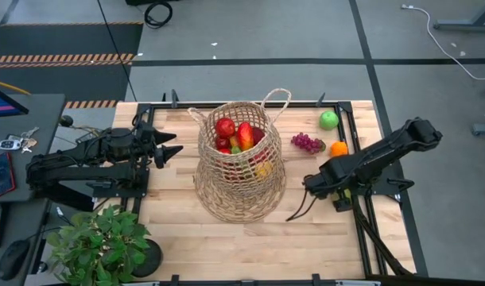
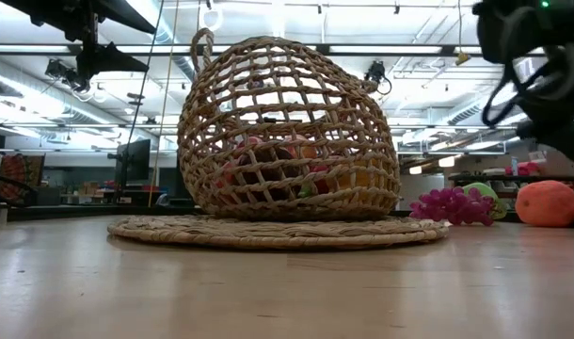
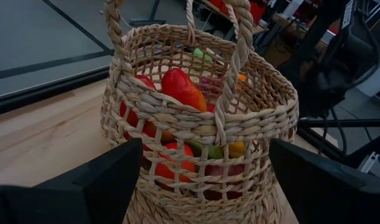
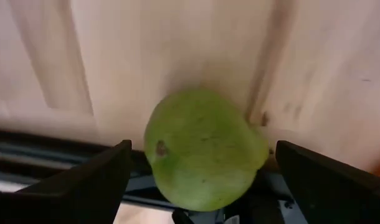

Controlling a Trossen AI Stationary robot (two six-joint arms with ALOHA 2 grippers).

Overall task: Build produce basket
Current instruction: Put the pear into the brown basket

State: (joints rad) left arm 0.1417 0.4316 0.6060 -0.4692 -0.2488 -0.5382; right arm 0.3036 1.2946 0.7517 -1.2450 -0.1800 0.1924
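Basket: the wicker basket (image 1: 241, 163) stands mid-table, already part filled with red and yellow produce (image 1: 236, 137).

My right pincer: my right gripper (image 4: 199, 180) is spread wide with nothing in it, and a green fruit (image 4: 202, 149) lies on the wood between the two fingers (a green apple (image 1: 329, 120) shows at the far right table edge from above).

Left out: purple grapes (image 1: 307, 143) and an orange (image 1: 339, 148) lie right of the basket.

My left pincer: my left gripper (image 1: 172, 147), open and empty, waits just left of the basket.

Risk: the round fruit sits near the metal edge rail; an off-centre squeeze could, I judge, squirt it off the table.
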